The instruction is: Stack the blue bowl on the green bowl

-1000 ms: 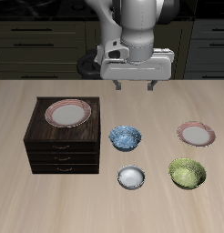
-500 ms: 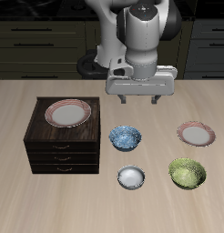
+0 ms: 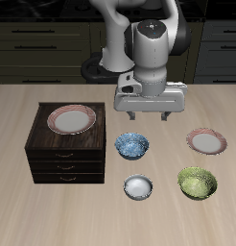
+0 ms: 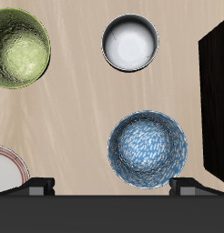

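The blue bowl (image 3: pixel 131 145) with a mottled blue and white glaze stands on the table beside the dark cabinet; it also shows in the wrist view (image 4: pixel 148 149). The olive-green bowl (image 3: pixel 197 182) stands nearer the table's front edge; it also shows in the wrist view (image 4: pixel 18 48). My gripper (image 3: pixel 150 114) hangs open and empty above the table, just behind and above the blue bowl. Its fingertips (image 4: pixel 41 185) show at the frame edge in the wrist view, spread wide apart.
A plain white bowl (image 3: pixel 137 186) sits near the front edge, in front of the blue bowl. A pink-rimmed plate (image 3: pixel 206 141) lies behind the green bowl. Another plate (image 3: pixel 72 119) rests on a dark drawer cabinet (image 3: pixel 62 159).
My gripper has moved down and toward the table's front, closer to the blue bowl. The bowls and plates have not moved.
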